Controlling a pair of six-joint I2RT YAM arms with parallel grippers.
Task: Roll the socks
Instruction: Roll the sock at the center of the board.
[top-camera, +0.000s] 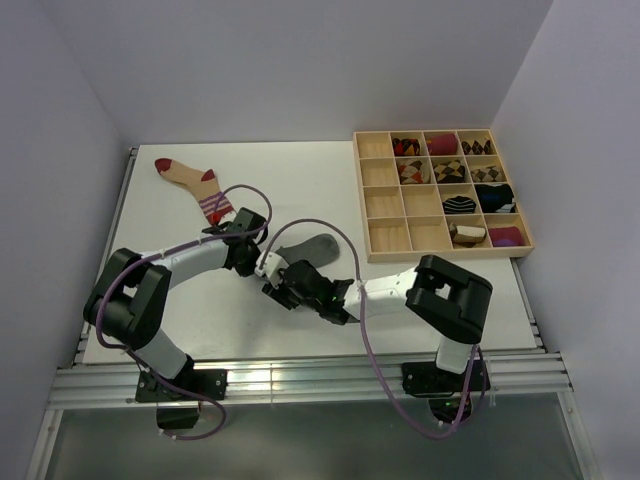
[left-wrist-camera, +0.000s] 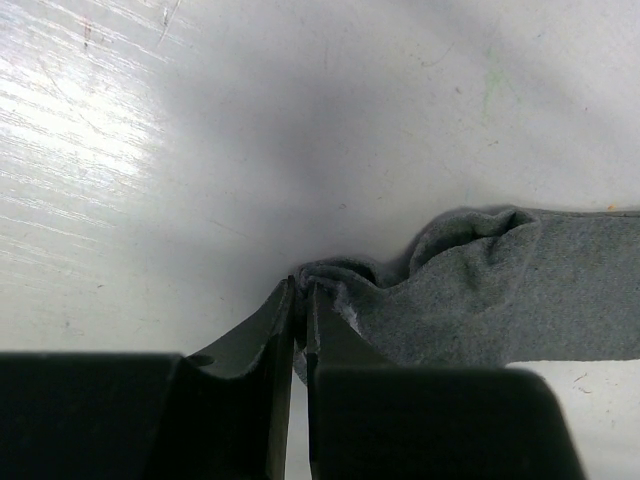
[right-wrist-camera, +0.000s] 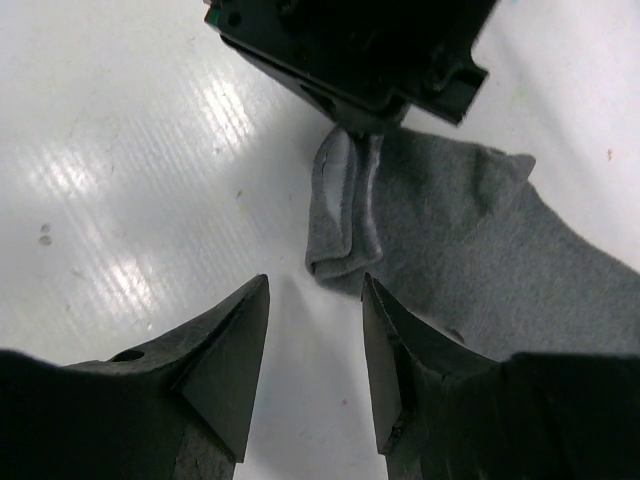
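The grey sock lies on the white table at the middle, its near end folded into a small roll. My left gripper is shut on that rolled end, the fabric pinched between its fingertips; the rest of the grey sock stretches away to the right. My right gripper is open and empty just short of the roll, low over the table, facing my left gripper. The beige sock with dark-red toe and striped cuff lies flat at the back left. No loose brown argyle sock shows.
A wooden compartment tray stands at the right, with rolled sock bundles in several right-hand cells and its left column bare. Purple cables loop over both arms. Table edges run along the left and front.
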